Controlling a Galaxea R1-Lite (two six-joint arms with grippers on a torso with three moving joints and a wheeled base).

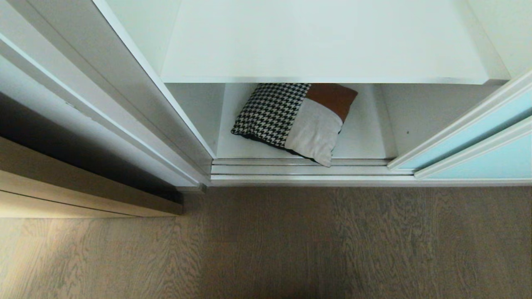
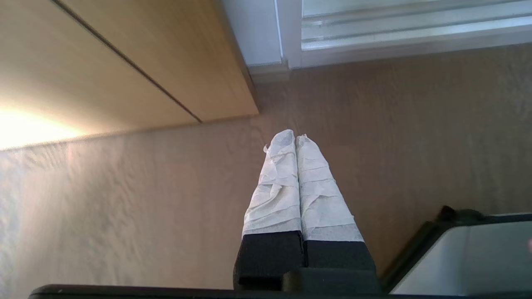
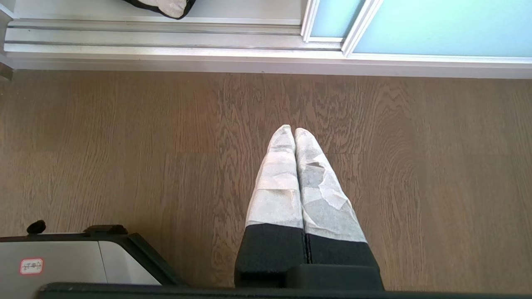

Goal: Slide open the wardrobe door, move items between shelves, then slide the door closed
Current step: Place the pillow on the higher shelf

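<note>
A: Largest first. Wood-grain floor (image 1: 291,245) under both pincers, filling most of each wrist view. Ahead of the tips, the open wardrobe, with the metal track (image 1: 299,168) along its foot.

B: And the sliding wardrobe door (image 1: 490,153)?

A: Pushed to the right side, pale aqua glass in a thin white frame. Ahead of the right gripper (image 3: 294,132) and a little off to the side, well apart from the tips. Opening left free.

B: Shelves?

A: Upper shelf (image 1: 324,41) white and bare, far ahead of both pincers and higher. Lower shelf (image 1: 361,137) just behind the track, white too. Light wood cabinet (image 2: 124,62) ahead of the left gripper (image 2: 295,137), near but not touching.

B: Now the cushion (image 1: 293,120)?

A: Lying flat on the lower shelf, half under the upper board. Houndstooth half on the left, rust-brown and cream patches on the right. One cream corner over the track edge. Ahead of the right pincer, well apart; only that corner seen from its wrist camera.

B: State of the pincers?

A: Left one closed completely, both taped fingers (image 2: 276,182) pressed together, nothing between them, hanging over the floor. Right one the same: closed tight, empty, above the floor. Part of the robot base (image 3: 83,257) close behind each pincer. Neither arm visible from the head camera.
</note>
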